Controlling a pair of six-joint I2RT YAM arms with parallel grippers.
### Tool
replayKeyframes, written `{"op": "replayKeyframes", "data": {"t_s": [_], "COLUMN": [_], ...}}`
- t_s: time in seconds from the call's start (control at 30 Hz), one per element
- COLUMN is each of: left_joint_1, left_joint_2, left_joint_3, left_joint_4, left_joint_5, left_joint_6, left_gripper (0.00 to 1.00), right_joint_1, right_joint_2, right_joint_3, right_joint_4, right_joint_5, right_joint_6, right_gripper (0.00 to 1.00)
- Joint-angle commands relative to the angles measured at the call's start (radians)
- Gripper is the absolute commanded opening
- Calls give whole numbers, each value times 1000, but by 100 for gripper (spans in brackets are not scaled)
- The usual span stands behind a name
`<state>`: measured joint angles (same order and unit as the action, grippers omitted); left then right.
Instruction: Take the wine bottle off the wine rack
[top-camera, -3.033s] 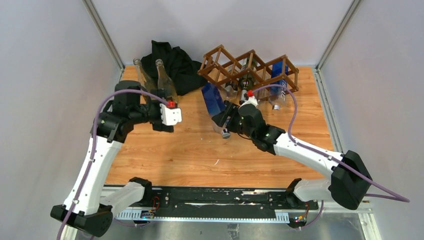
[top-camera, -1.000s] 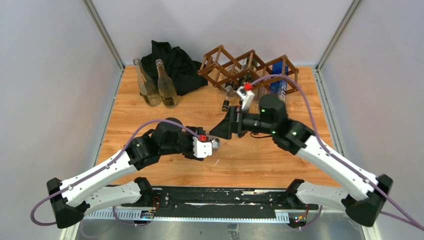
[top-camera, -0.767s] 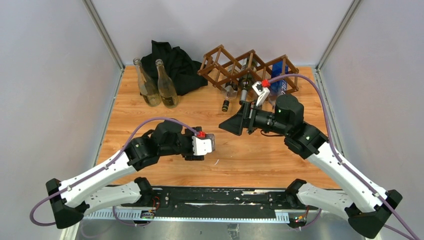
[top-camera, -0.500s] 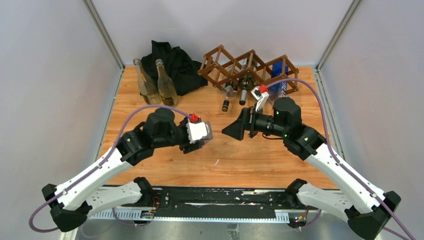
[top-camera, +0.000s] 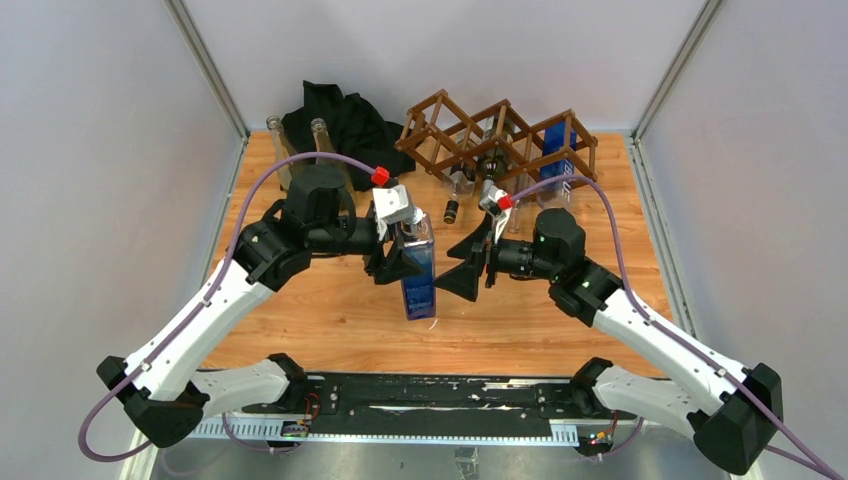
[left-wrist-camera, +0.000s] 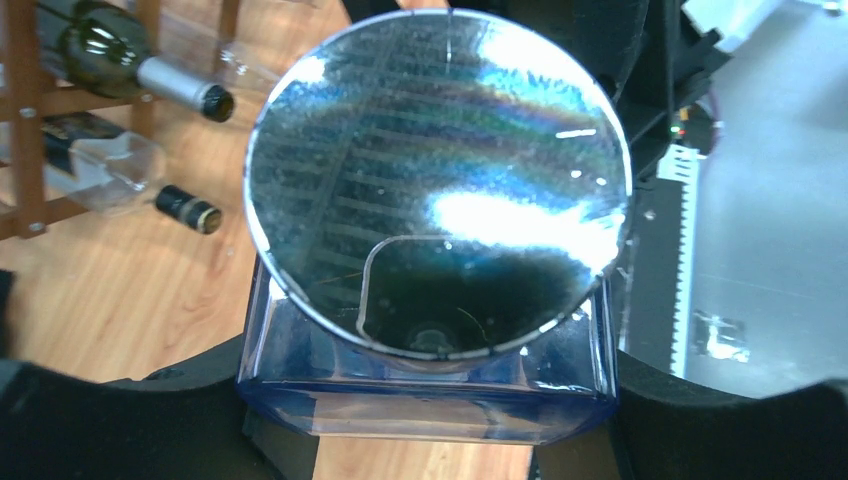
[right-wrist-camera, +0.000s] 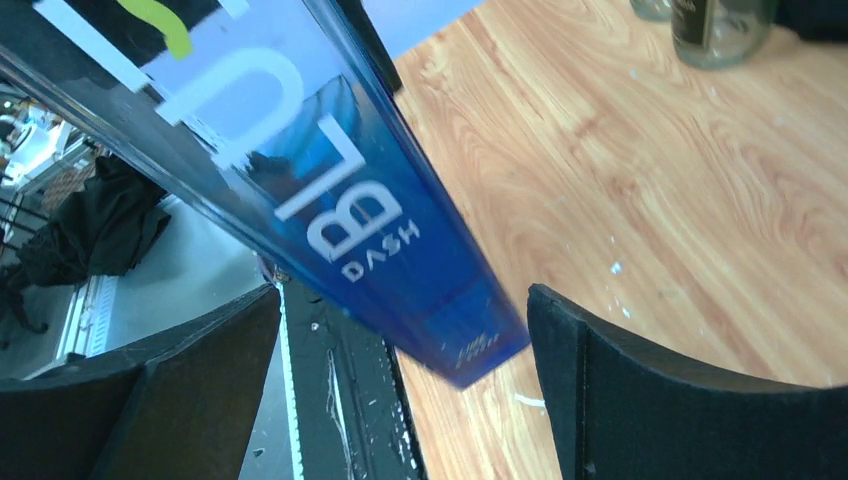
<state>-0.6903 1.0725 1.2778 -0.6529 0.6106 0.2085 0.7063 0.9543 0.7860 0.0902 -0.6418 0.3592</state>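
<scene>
**Wine bottle** (top-camera: 420, 285): squared body of clear blue glass, with white lettering "BLU DASH" down one face in the right wrist view. In the left wrist view, a round mirror-like face above squared blue walls.

**Position:** off the wine rack (top-camera: 497, 137), over the middle of the surface (top-camera: 330, 310), between the two arms.

**Orientation:** long axis roughly upright. Upper end in the left gripper (top-camera: 406, 252), lower end down toward the near part of the surface. Contact with the wood not discernible.

**Left jaws:** clenched on the bottle's upper part, black fingers (left-wrist-camera: 120, 430) against opposite blue walls.

**Right gripper** (top-camera: 470, 258): just beside the bottle on its right, jaws spread wide and grasping nothing. Fingers (right-wrist-camera: 680, 400) apart from the glass, with the bottle's lower end seen between them.

**Counts:**
- One rack, a dark brown lattice of thin sticks in diamond cells, at the far edge.
- At least three bottles lodged in it:
  - one dark green bottle (left-wrist-camera: 110, 62)
  - one clear bottle (left-wrist-camera: 110, 165) with a dark cap
  - one blue bottle (top-camera: 557, 168)
- Necks of the first two pointing toward the near side.
- Two pale bottles (top-camera: 273, 126) upright at far left, partly hidden by the left arm.
- One black cloth (top-camera: 345, 125), bunched between that pair and the rack.
</scene>
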Motion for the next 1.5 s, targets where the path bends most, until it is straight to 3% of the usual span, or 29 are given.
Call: {"op": "replayKeyframes", "data": {"t_s": [0.0,0.13,0.4,0.47,0.53,0.6,0.7,0.73,0.8,0.93,1.1,1.2,1.3,1.33,1.4,1.43,1.47], "left_joint_1": [6,6,6,6,7,8,12,12,14,14,14,18,22,25,34,39,49], "left_joint_2": [-8,3,10,9,9,3,-10,-14,-21,-13,-2,6,14,17,21,22,23], "left_joint_3": [105,138,156,155,161,166,168,167,167,162,152,161,170,174,182,186,186], "left_joint_4": [76,68,71,61,45,37,32,32,32,32,36,44,70,75,71,69,67], "left_joint_5": [151,185,243,243,229,210,192,187,190,222,234,251,252,240,188,148,102], "left_joint_6": [-85,-121,-154,-143,-127,-120,-119,-119,-117,-134,-142,-156,-180,-173,-139,-115,-91], "left_gripper": [0,0,0,0,1,15,55,69,77,81,79,72,48,34,11,1,0], "right_joint_1": [33,69,159,177,180,180,180,180,181,184,195,196,197,196,197,197,198], "right_joint_2": [34,79,148,160,167,161,143,136,126,120,120,113,106,106,103,101,99], "right_joint_3": [31,40,66,81,96,98,88,85,79,84,86,77,64,62,59,59,60], "right_joint_4": [155,210,272,254,226,197,167,161,158,154,157,167,185,186,178,167,144], "right_joint_5": [-90,-174,-200,-183,-140,-81,-7,8,18,13,16,26,50,80,148,187,225], "right_joint_6": [-79,-70,-92,-114,-139,-166,-202,-211,-223,-232,-231,-229,-224,-216,-207,-202,-197], "right_gripper": [96,96,97,90,66,33,2,0,0,0,0,0,2,14,56,69,80]}}
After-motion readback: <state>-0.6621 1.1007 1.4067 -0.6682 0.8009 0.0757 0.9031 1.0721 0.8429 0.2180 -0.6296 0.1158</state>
